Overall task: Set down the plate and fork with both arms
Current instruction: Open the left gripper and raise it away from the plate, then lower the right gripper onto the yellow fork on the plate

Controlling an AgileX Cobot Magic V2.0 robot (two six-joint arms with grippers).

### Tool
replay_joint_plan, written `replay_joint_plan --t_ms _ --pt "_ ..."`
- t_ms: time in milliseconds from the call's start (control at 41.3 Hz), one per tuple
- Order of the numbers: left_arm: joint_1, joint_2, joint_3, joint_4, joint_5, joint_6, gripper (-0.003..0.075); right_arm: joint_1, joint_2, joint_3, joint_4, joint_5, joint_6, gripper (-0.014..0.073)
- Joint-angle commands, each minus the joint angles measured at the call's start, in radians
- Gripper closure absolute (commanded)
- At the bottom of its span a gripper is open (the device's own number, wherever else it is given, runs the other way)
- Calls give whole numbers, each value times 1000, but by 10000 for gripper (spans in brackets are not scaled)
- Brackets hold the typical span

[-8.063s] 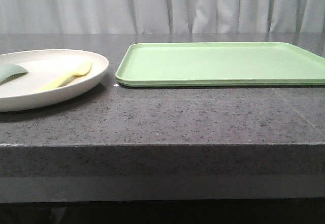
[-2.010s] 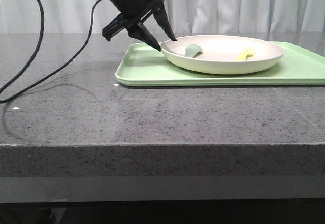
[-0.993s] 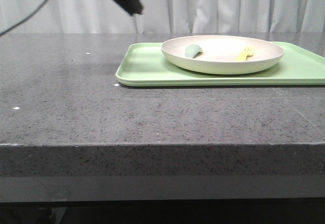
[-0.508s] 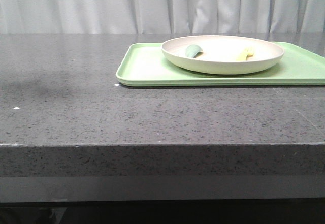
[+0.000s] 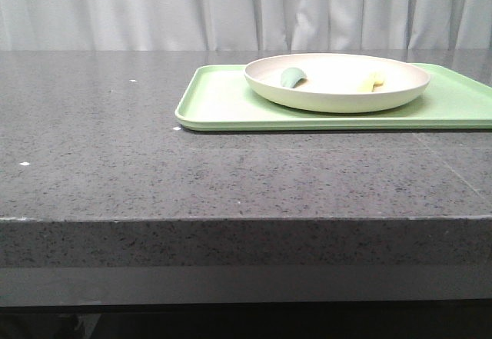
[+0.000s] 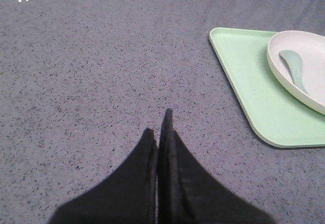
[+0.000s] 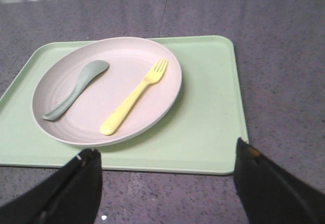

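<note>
**A:** Start at the fingers. What are they doing?

**B:** The left gripper (image 6: 158, 127) has its fingers pressed together, clenched on nothing, above bare desk (image 6: 91, 71) beside the tray. The right gripper (image 7: 167, 165) has its fingers spread wide apart, also holding nothing, hovering near the tray's (image 7: 213, 107) closest edge.

**A:** And the task's things?

**B:** The plate (image 7: 152, 51) sits on the light-green tray, near the tray's middle. The fork (image 7: 134, 97) lies inside the plate, with a teal spoon (image 7: 76, 89) beside it, the two apart.

**A:** So what does the step call for?

**B:** I judge the plate is placed and the fork comes next, for the right arm. The handle is slim and flat against the plate, so the fingers should come straight down across the handle's middle, closing gently so it neither skids nor the plate shifts.

**A:** The surroundings?

**B:** A dark speckled stone desk, smooth and slightly glossy, with a pale pleated curtain (image 5: 231, 8) behind.
</note>
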Motion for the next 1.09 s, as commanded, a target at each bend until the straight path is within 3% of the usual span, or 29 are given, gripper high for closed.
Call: replay_joint_plan --t_ms 0,169,339,557,1065 --pt "0 -38 15 -7 -146 0 738 36 132 -133 43 -15 -6 32" --pt "0 -41 21 -7 -165 0 738 150 401 -366 71 155 9 32" --pt "0 -41 21 -7 -167 0 738 156 649 -598 73 347 90 33" --pt "0 -41 21 -7 -167 0 738 158 872 -806 45 451 152 33" --pt "0 -41 21 -7 -167 0 738 156 1025 -860 6 411 185 33"
